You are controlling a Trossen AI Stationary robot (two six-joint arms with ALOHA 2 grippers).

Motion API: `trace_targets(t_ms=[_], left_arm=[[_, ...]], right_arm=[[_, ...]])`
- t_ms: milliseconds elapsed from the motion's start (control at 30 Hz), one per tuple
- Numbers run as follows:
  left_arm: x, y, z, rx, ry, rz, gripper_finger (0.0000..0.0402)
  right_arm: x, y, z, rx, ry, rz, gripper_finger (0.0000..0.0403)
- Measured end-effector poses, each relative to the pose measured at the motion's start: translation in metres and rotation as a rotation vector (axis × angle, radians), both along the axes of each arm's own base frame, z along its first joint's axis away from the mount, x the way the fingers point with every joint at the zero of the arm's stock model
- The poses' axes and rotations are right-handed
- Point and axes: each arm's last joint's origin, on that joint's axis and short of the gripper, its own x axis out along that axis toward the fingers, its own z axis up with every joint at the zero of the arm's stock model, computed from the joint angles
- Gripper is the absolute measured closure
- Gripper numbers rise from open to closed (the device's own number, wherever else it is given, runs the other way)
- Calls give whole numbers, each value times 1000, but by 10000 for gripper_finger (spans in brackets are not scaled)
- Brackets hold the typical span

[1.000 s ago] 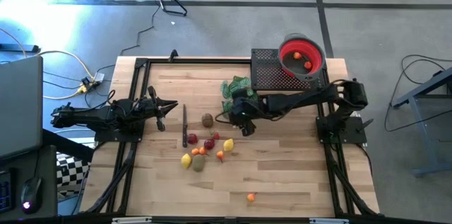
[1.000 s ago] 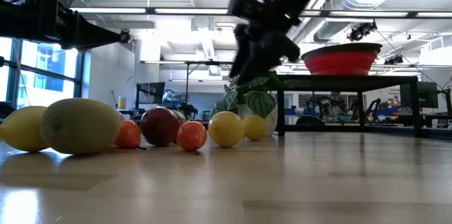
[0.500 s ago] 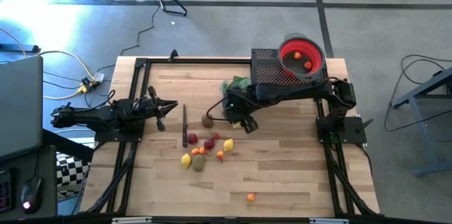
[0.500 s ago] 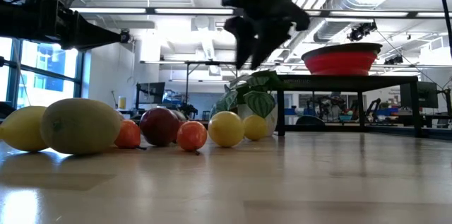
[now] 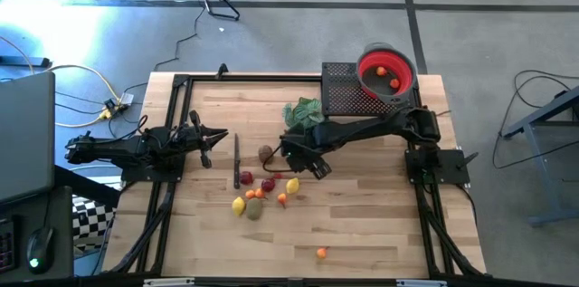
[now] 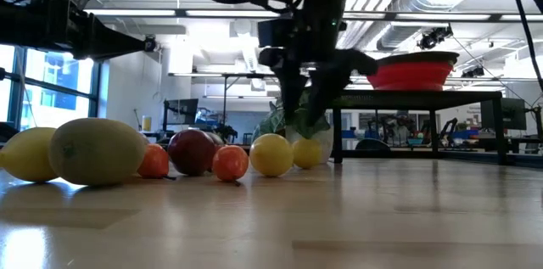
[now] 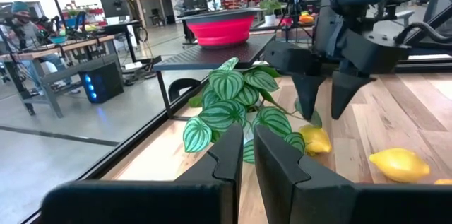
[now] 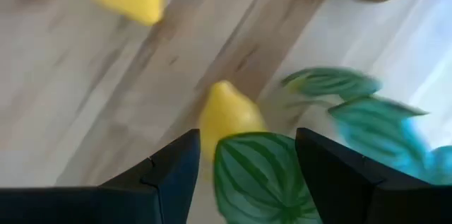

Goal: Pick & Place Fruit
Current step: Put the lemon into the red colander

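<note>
Fruit (image 5: 257, 195) lies in a loose cluster near the middle of the worktop (image 5: 362, 224) — lemons, red and orange pieces, a brown-green one — with one small orange piece (image 5: 321, 253) well apart toward the near edge and two pieces inside the red bowl (image 5: 387, 72) on the black stand (image 5: 342, 97) at the far right corner. The right gripper (image 5: 291, 153) hangs above the far side of the cluster, jaws apart and holding nothing. Its wrist view shows a lemon (image 8: 224, 121) on the wood below the gap between the jaws, partly covered by a striped leaf of the plant sprig (image 8: 261, 171). Bare worktop lies open on the near side and to the right. The low view shows the right gripper's fingertips clear above the fruit. The left gripper (image 5: 220, 135) rests at the left edge, jaws closed — a dark tool (image 5: 237, 162) lies just beside it.
</note>
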Motion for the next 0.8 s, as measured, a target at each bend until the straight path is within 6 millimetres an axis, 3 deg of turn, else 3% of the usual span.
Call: trace_targets(t_ms=[800], left_arm=[[0,0,0,0,2,0,368]], right_arm=[[6,-2,-5,181,-31,7,177]])
